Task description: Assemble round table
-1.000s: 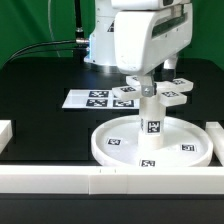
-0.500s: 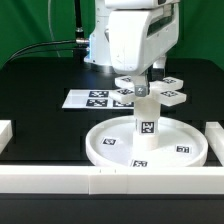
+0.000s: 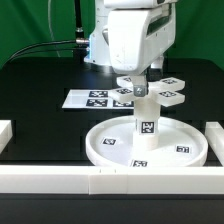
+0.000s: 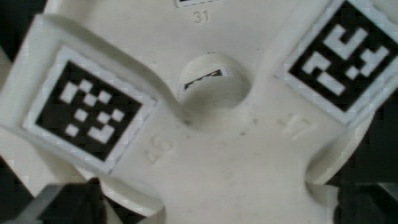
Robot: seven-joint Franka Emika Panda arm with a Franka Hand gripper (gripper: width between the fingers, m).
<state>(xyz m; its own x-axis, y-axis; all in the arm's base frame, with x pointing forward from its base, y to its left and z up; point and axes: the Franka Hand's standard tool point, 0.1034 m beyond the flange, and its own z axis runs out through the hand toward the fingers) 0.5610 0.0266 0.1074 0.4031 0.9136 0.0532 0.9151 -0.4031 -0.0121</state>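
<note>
Cross piece (image 3: 150, 90) caps leg (image 3: 145, 128)

Black surface (image 3: 40, 120) spans the work area. Marker board (image 3: 92, 99), flat and white with several square tags, lies toward the rear, exterior view's left of centre. White border rails (image 3: 60, 179) run along the near edge, with short raised ends at both sides. Green backdrop (image 3: 35, 25) behind; black cable (image 3: 45, 46) crosses it.
</note>
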